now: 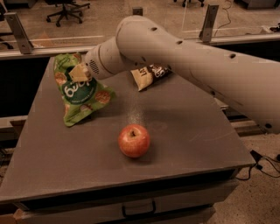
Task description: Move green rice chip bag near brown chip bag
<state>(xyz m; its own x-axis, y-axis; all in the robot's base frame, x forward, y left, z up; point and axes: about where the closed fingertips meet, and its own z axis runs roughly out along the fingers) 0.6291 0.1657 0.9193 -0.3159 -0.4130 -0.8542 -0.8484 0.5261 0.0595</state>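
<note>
The green rice chip bag (pixel 78 94) hangs upright over the left part of the grey table (pixel 192 131), its lower corner close to or touching the top. My gripper (pixel 80 73) is shut on the bag's upper middle, with a tan finger showing against the green. The brown chip bag (pixel 148 75) lies at the table's far middle, cream panel toward me, partly hidden behind my arm. It is to the right of the green bag, apart from it.
A red apple (pixel 134 140) sits near the front middle of the table. My large white arm (pixel 197 57) reaches in from the right across the back of the table. A rail (pixel 43 43) and an office chair (pixel 65 8) are beyond the far edge.
</note>
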